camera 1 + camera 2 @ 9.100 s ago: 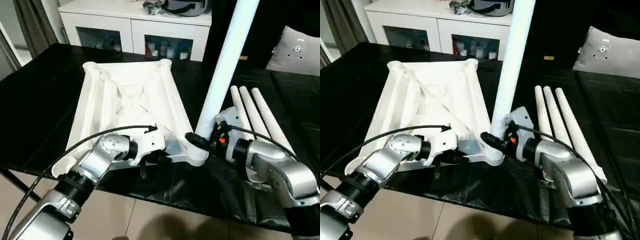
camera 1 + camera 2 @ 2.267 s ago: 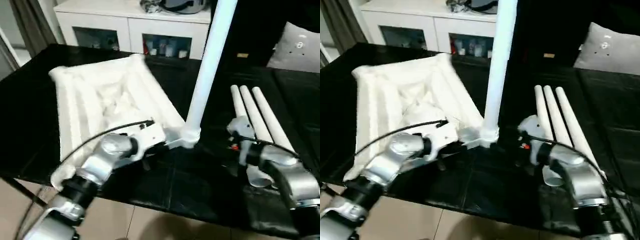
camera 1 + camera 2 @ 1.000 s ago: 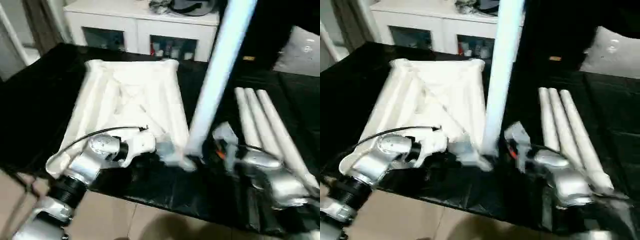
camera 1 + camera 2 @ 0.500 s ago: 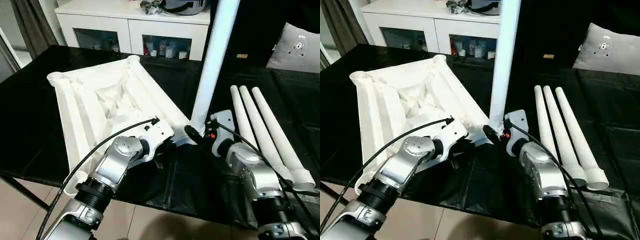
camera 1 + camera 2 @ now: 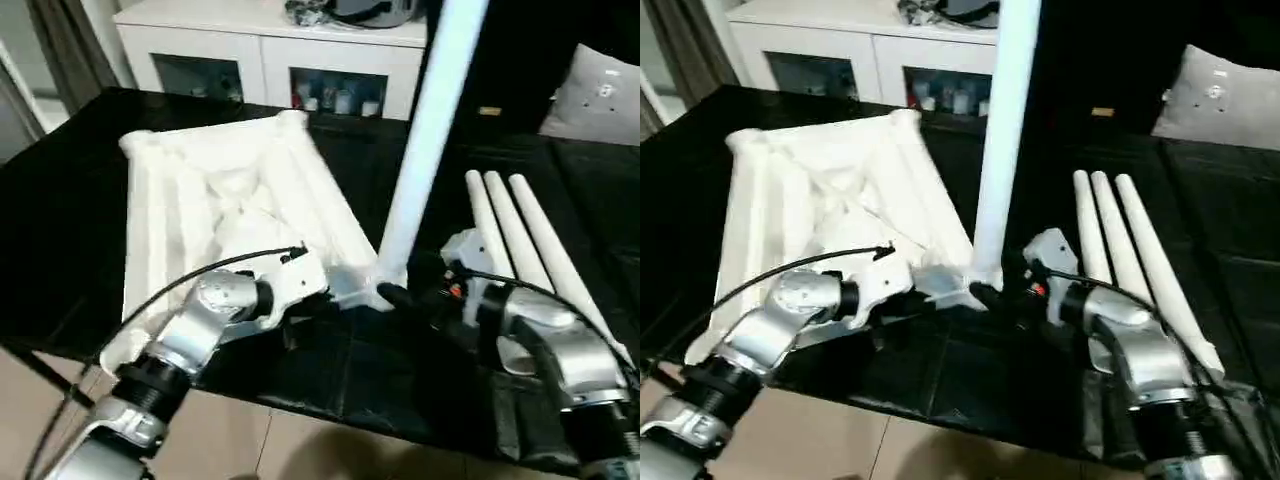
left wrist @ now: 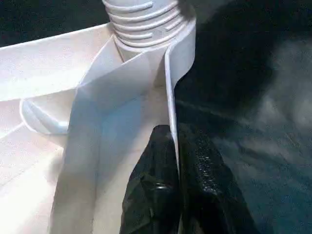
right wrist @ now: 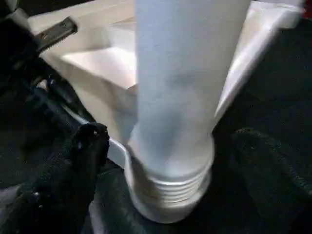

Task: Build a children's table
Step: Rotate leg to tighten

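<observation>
- Tabletop (image 5: 230, 210) lies ribbed side up on the black desk (image 5: 60, 230), its near corner at the desk's front edge, with one leg (image 5: 425, 130) standing upright in that corner socket (image 6: 146, 22).
- Left pincer (image 6: 173, 185) is clamped shut on the tabletop's thin rim wall just beside the socket; a slip off that rim would let the tabletop swing.
- Right pincer (image 7: 161, 170) stands wide apart, one finger on either side of the leg's base, gripping nothing; threads show above the socket, so the leg may not be fully seated and could lean or topple.
- Three spare legs (image 5: 520, 240) lie side by side toward the desk's right edge, close behind the right arm; a careless sweep could roll them off.
</observation>
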